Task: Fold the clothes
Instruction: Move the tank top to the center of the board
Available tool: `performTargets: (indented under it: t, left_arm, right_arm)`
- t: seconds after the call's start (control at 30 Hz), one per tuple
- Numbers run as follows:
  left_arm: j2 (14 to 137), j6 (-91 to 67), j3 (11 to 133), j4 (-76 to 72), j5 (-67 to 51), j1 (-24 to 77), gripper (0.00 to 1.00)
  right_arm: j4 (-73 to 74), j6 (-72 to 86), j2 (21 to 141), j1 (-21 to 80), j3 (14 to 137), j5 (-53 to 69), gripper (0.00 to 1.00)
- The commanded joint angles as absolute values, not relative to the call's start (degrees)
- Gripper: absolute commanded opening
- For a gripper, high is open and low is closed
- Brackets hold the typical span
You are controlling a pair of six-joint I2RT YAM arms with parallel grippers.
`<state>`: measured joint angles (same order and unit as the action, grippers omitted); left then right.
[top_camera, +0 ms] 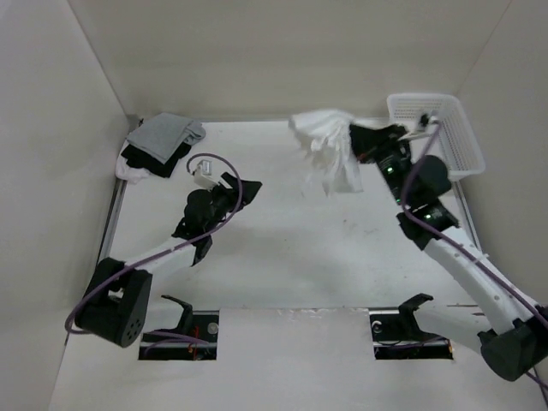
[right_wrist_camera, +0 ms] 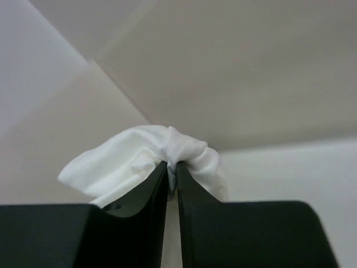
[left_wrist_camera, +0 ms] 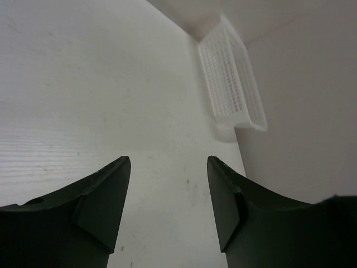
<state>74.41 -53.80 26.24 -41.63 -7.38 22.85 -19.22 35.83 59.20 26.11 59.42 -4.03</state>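
Right gripper [top_camera: 354,139] [right_wrist_camera: 172,167] was pinched nearly closed on a bunched fold of the white garment [top_camera: 328,154] [right_wrist_camera: 127,167]. Cloth bulged out on both sides of the fingertips. The garment hung crumpled from that grip at the far right of the table [top_camera: 291,257], near the back wall and just left of the white basket [top_camera: 467,147]. Couldn't tell whether its lower edge touched the table.

Left gripper [top_camera: 245,193] [left_wrist_camera: 167,163] had its jaws wide apart with nothing between them. It sat over the left-centre of the table, aimed across bare surface toward the basket [left_wrist_camera: 228,78] in the far right corner.

The grey, black and white pile [top_camera: 159,145] sat in the far left corner against the table edge, well apart from both grippers. The middle and near table between the arms was open surface. Side walls hemmed in both sides.
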Motion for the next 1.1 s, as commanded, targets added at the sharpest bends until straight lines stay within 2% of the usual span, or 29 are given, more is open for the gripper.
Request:
performTargets:
  t: [0.0, 0.07, 0.1, 0.23, 0.3, 0.37, 0.4, 0.43, 0.47, 0.53, 0.57, 0.6, 0.63, 0.7, 0.8, 0.9, 1.07]
  left_arm:
    - [68.2, -54.0, 22.5, -34.5, -1.6, 18.3, 0.57]
    - [66.4, -54.1, 21.0, -31.6, -0.9, 16.3, 0.57]
    - [65.7, -53.8, 20.5, -30.2, -0.9, 15.6, 0.58]
    - [66.1, -51.3, 20.7, -28.1, -1.1, 18.2, 0.57]
    - [67.7, -48.0, 22.2, -26.6, -0.3, 22.5, 0.53]
    - [69.0, -45.1, 23.9, -24.2, 1.0, 26.0, 0.48]
    - [69.4, -43.3, 24.9, -22.1, 2.4, 28.3, 0.43]
    - [69.6, -41.6, 25.7, -20.1, 4.4, 30.4, 0.38]
    - [69.6, -40.5, 26.0, -18.6, 6.0, 32.3, 0.35]
    - [68.9, -38.7, 26.6, -15.9, 10.2, 35.8, 0.33]
    - [68.4, -37.9, 26.8, -14.2, 12.5, 37.7, 0.33]
    - [68.0, -37.5, 27.0, -12.3, 15.3, 39.8, 0.34]
    - [68.0, -37.7, 27.0, -11.1, 17.3, 40.9, 0.37]
    - [68.5, -38.7, 26.8, -9.8, 20.3, 41.9, 0.43]
    - [70.7, -40.3, 27.2, -10.5, 20.8, 40.8, 0.47]
    - [72.9, -40.6, 27.8, -13.7, 20.0, 39.9, 0.48]
    - [78.0, -41.2, 29.1, -20.5, 14.3, 39.1, 0.47]
  right_arm:
    - [-24.4, 44.1, 66.4, 30.2, 44.4, -6.2, 0.31]
    - [-25.0, 45.4, 70.0, 30.5, 39.8, -3.9, 0.52]
    - [-24.6, 45.2, 71.8, 30.6, 37.3, -1.9, 0.59]
    - [-21.7, 45.1, 70.5, 30.6, 30.7, -1.7, 0.6]
    - [-18.9, 44.7, 68.2, 31.0, 28.2, -3.6, 0.47]
    - [-14.6, 44.7, 65.8, 33.3, 26.6, -5.9, 0.23]
    - [-12.5, 44.8, 64.9, 34.3, 26.0, -7.5, 0.15]
    - [-9.3, 45.3, 63.6, 36.3, 25.4, -10.5, 0.1]
    - [-7.1, 45.7, 62.8, 37.9, 25.0, -13.2, 0.1]
    - [-2.0, 46.8, 61.7, 40.9, 24.7, -18.9, 0.13]
    - [0.4, 47.6, 61.5, 42.1, 24.7, -21.5, 0.2]
    - [2.1, 48.2, 61.7, 42.8, 24.7, -23.1, 0.32]
    - [2.7, 48.6, 62.3, 43.0, 24.7, -23.4, 0.4]
    - [2.7, 48.1, 65.1, 43.1, 25.6, -21.7, 0.47]
    - [0.2, 47.2, 69.0, 43.7, 27.1, -20.0, 0.47]
    - [-2.6, 45.1, 69.2, 48.2, 29.4, -18.8, 0.42]
    - [-4.8, 42.2, 72.7, 55.2, 35.2, -18.4, 0.47]
